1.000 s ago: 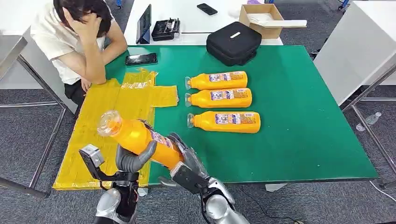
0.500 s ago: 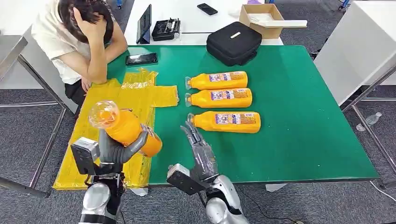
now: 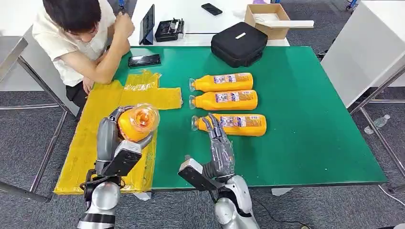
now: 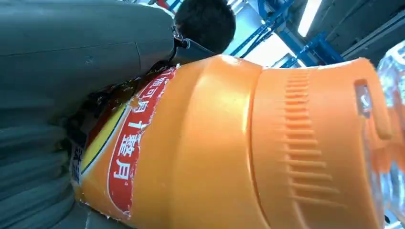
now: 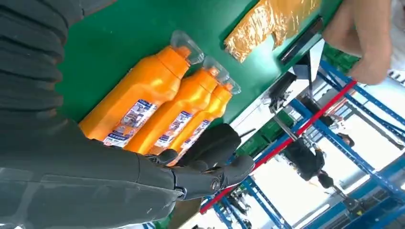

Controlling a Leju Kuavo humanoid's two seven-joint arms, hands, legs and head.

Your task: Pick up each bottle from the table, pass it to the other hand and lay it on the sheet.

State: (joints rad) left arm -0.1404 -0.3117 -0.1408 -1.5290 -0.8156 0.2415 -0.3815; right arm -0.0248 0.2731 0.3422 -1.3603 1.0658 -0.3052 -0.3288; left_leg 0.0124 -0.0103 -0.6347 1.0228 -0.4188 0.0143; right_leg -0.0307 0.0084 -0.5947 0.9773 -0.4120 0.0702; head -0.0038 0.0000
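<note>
Holding a bottle (image 3: 137,122) in my left hand (image 3: 112,138), I see the arm bent up from about 7 o'clock in the head view, forearm nearly upright over the yellow sheet (image 3: 107,119). The fingers wrap the bottle's body, its clear cap end turned up toward the camera. From the left wrist the bottle (image 4: 229,143) sits right against the grey hand (image 4: 71,71), red-edged label toward the palm.

My right hand (image 3: 219,145) comes in from 6 o'clock, palm upright and fingers spread apart, holding nothing — fingertips (image 3: 210,121) reach the near edge of the closest lying bottle, though I cannot tell whether they touch it. The right wrist view shows the dark fingers (image 5: 210,171) extended past the row of bottles.

Three bottles lie side by side on the green table (image 3: 305,119), caps pointing to 9 o'clock: the near bottle (image 3: 234,124), the middle bottle (image 3: 227,100) and the far bottle (image 3: 224,82), each just beside the next. The sheet lies at the table's 9 o'clock side, running off its near edge.

A person (image 3: 71,38) sits at 11 o'clock, leaning an arm on the table at the sheet's far end — a phone (image 3: 144,60) lies by the elbow. A black case (image 3: 239,43) rests at 12 o'clock on the table's far edge, with a cardboard box (image 3: 267,19) on the white table behind it.
</note>
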